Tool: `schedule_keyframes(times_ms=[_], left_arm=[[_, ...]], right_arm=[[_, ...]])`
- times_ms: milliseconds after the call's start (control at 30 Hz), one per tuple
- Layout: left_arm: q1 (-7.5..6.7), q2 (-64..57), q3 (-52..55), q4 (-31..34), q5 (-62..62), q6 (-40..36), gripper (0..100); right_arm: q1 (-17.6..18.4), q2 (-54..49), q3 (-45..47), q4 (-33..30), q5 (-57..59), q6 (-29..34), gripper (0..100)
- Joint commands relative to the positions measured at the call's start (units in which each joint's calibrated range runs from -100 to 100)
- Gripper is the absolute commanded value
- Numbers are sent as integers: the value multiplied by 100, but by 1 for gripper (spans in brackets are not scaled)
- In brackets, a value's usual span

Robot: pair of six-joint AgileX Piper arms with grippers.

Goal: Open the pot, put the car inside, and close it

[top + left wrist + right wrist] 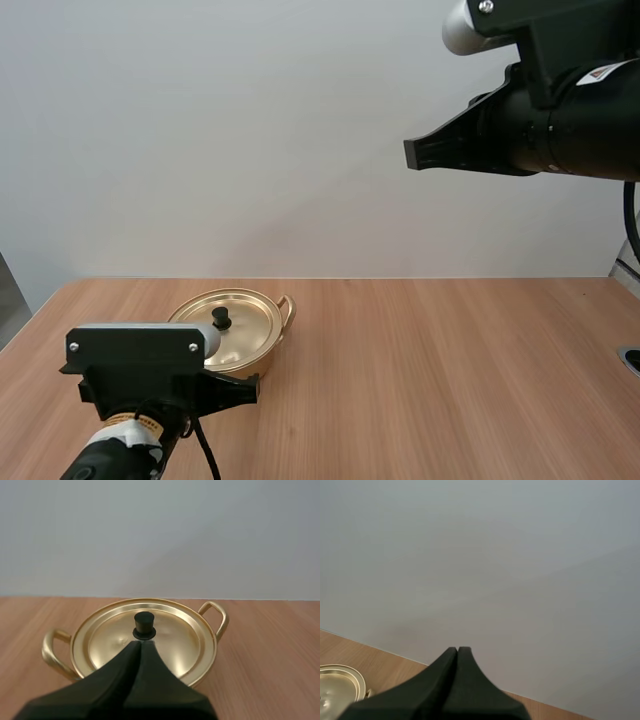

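Note:
A gold pot (250, 335) with two loop handles stands on the wooden table (430, 380), left of centre. Its gold lid (170, 635) is on, with a black knob (144, 625) in the middle. My left gripper (140, 644) is shut on nothing, its tips low and just short of the pot. My left arm (135, 365) sits right in front of the pot. My right gripper (412, 155) hangs high above the table's right half, shut and pointing left. From the right wrist, the shut right gripper (457, 651) is far from the pot (337, 685).
The table's back edge (400, 279) meets a plain grey wall. Bare wood stretches from the pot to the right edge (625, 300). A dark fitting (631, 360) sits at the table's right rim.

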Motion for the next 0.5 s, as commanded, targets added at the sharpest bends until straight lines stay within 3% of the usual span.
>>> schedule_keyframes(times_ms=[0,167,467], left_arm=[[4,0,0,9,72,-431,0],[4,0,0,15,72,-431,0],[4,0,0,11,51,-431,0]], right_arm=[[-4,-1,21,-12,0,0,0],[-4,-1,395,99,-391,0,0],[-4,-1,2844,429,-3836,0,0]])
